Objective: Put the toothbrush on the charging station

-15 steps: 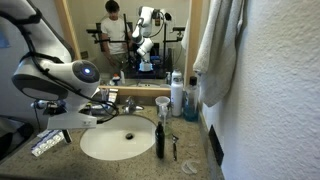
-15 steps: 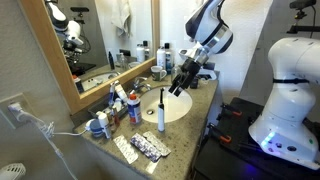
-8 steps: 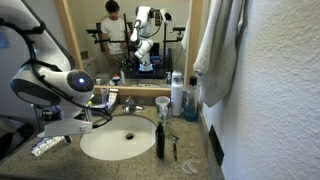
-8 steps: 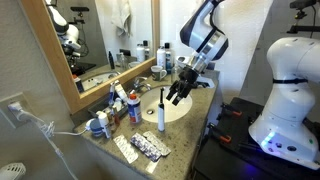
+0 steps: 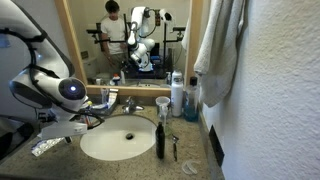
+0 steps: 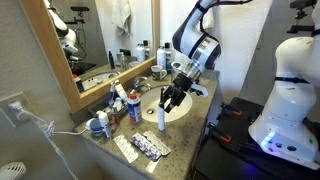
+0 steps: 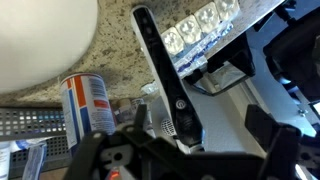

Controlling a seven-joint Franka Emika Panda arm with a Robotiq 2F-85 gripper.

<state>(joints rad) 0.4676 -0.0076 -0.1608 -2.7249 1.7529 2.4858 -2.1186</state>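
The toothbrush (image 5: 159, 138) (image 6: 160, 106) is a slim black stick standing upright on the counter at the sink's rim. Its foot looks white in an exterior view; I cannot tell whether that is the charging station. In the wrist view the toothbrush (image 7: 165, 75) runs diagonally up the middle with a round button on it. My gripper (image 6: 169, 99) (image 7: 200, 125) hangs just beside the toothbrush over the basin's edge. It is open, with the handle showing between its dark fingers (image 7: 268, 135) and nothing gripped.
The white sink basin (image 5: 118, 140) (image 6: 178, 108) fills the counter's middle, with the faucet (image 5: 128, 103) behind it. Blister packs (image 6: 143, 148) (image 7: 200, 28) lie near the counter's end. Bottles (image 5: 178, 96) and a cup (image 5: 162, 105) stand by the mirror. A towel (image 5: 215, 50) hangs beside the wall.
My arm has swung down over the sink and brought the gripper closer to the upright toothbrush. The jaws stayed open. The toothbrush has not moved.
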